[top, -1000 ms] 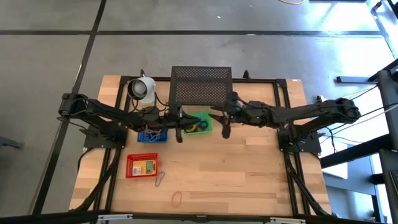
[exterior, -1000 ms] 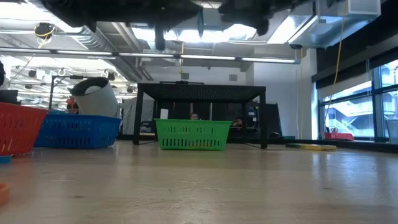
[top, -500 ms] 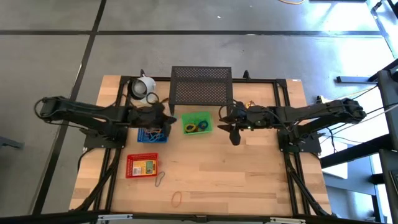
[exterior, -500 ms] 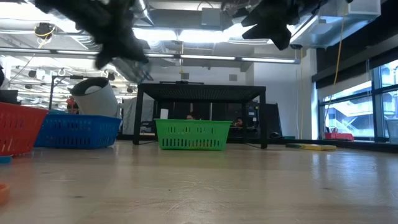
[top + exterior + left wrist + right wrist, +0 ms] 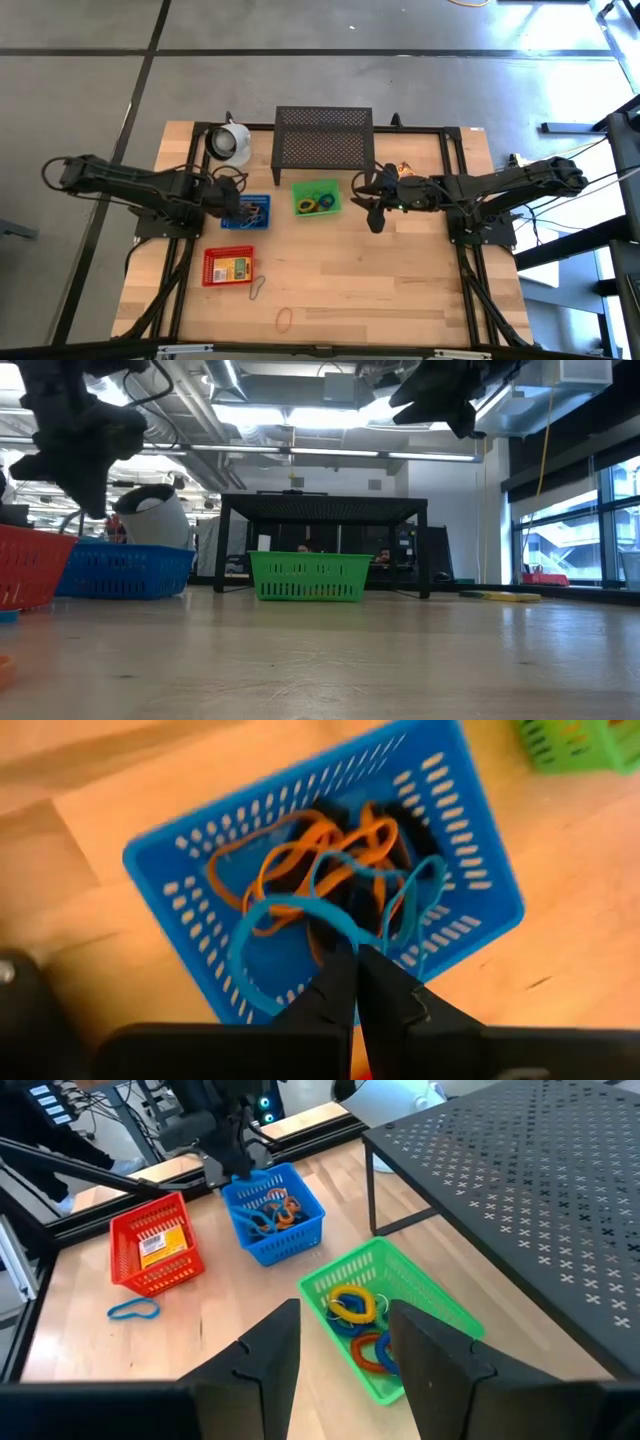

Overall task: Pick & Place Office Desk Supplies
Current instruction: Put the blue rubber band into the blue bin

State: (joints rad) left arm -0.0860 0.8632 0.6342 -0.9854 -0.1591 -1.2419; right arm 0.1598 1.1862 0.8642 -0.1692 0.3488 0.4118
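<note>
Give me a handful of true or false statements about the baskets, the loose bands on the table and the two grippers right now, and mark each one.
1. The blue basket holds orange and blue rubber bands. True.
2. The green basket is empty. False: it holds coloured bands, yellow among them.
3. The left gripper is shut, above the blue basket. True.
4. The right gripper holds a rubber band. False: its fingers stand open with nothing between them.
5. An orange band lies loose on the table near the front edge. True.
6. The red basket sits under the black mesh stand. False: it sits out in the open, apart from the stand.
</note>
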